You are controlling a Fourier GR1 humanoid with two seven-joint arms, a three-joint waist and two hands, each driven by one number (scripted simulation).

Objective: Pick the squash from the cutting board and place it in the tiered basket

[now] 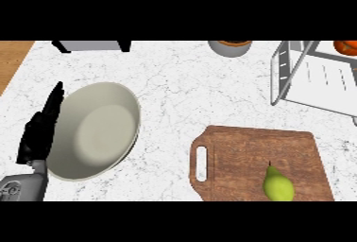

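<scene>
Left hand: at the view's left edge, black fingers straight and pointing up, grasping nothing, just beside the plate's rim.
Plate: pale, round, resting on the white marble counter.
Cutting board: brown wood, slot handle toward the plate, lower right.
Squash: yellow-green, pear-shaped, dark stem up, lying on the board near its lower edge.
Tiered basket: wire frame, upper right, well apart from the squash.
Orange item: partly visible at the basket's far corner.
</scene>
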